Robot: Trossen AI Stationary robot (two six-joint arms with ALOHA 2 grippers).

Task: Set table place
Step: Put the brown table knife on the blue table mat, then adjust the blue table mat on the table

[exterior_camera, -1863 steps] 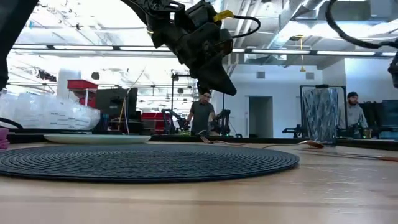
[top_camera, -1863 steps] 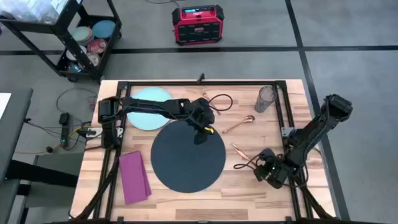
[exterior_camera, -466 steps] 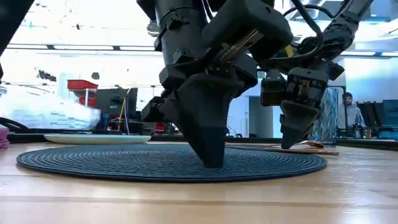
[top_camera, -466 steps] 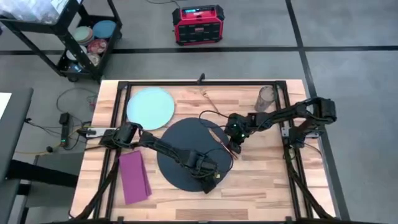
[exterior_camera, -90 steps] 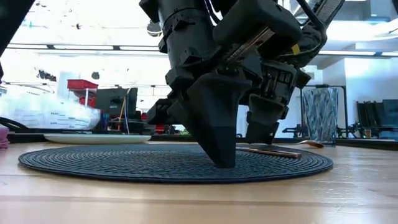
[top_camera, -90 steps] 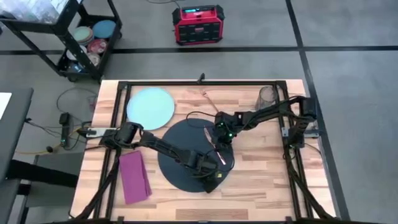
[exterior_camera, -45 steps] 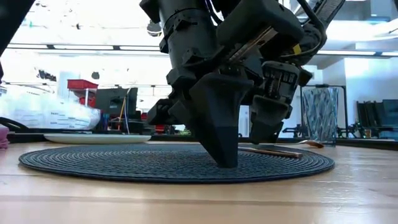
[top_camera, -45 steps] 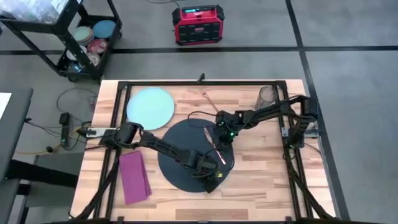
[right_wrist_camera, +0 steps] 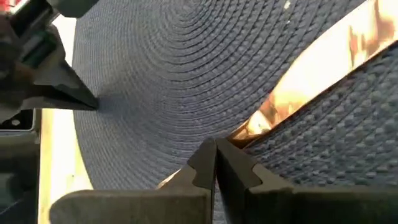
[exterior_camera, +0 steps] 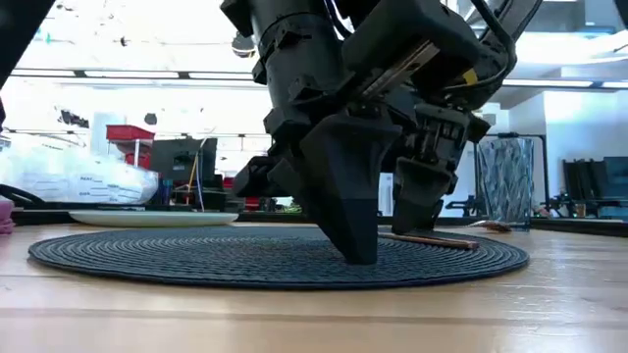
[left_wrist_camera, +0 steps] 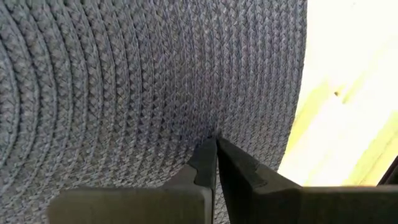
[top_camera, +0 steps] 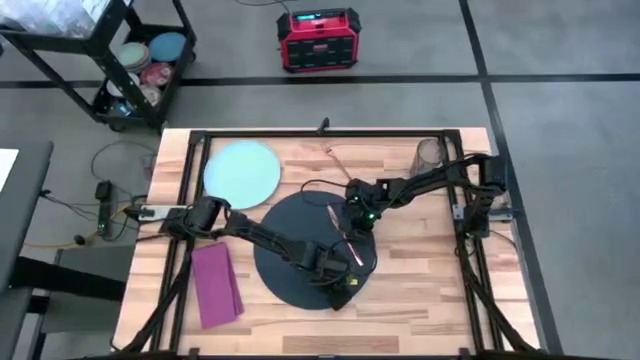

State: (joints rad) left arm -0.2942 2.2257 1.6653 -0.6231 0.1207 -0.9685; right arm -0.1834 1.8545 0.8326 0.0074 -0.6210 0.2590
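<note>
Mat (top_camera: 300, 255) unmoved vs 0.5 s ago; both grippers stay down.

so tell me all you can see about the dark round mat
The dark round mat is a slate-grey disc woven in concentric braided rings, lying flat on the table, nearer its front edge. The left claw presses shut on its near right rim. A copper-coloured utensil lies across its right side, with the right claw shut on it.

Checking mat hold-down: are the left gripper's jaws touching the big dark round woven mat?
Touching. In the left wrist view the left gripper, jaws shut, presses its tips into the big dark round woven mat; the low view shows no gap.
</note>
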